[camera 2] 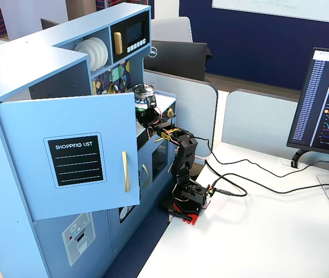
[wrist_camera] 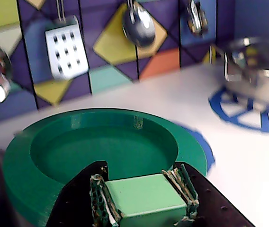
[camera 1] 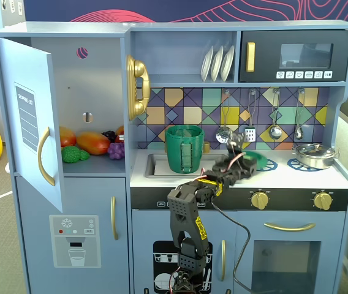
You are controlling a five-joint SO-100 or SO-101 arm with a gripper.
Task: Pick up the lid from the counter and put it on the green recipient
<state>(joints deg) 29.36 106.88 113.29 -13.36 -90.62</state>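
Note:
The lid [wrist_camera: 101, 142] is a dark green round disc with a light green handle tab [wrist_camera: 146, 194]. My gripper [wrist_camera: 141, 179] is shut on that tab, one jaw on each side. In a fixed view the lid [camera 1: 258, 159] sits at my gripper [camera 1: 240, 160], low over the left blue burner ring [camera 1: 268, 165]; I cannot tell whether it touches the counter. The green recipient [camera 1: 184, 149], a tall dark green pot with a lighter handle strip, stands upright and open in the sink, to the left of my gripper. In another fixed view the arm [camera 2: 183, 152] reaches into the kitchen; the pot is hidden there.
A shiny silver pot [camera 1: 313, 154] with its lid stands on the right burner ring [wrist_camera: 241, 113]. Utensils [wrist_camera: 66, 45] hang on the tiled back wall just behind the counter. The cupboard door [camera 1: 30, 116] stands open at the left, with toy fruit [camera 1: 91, 144] inside.

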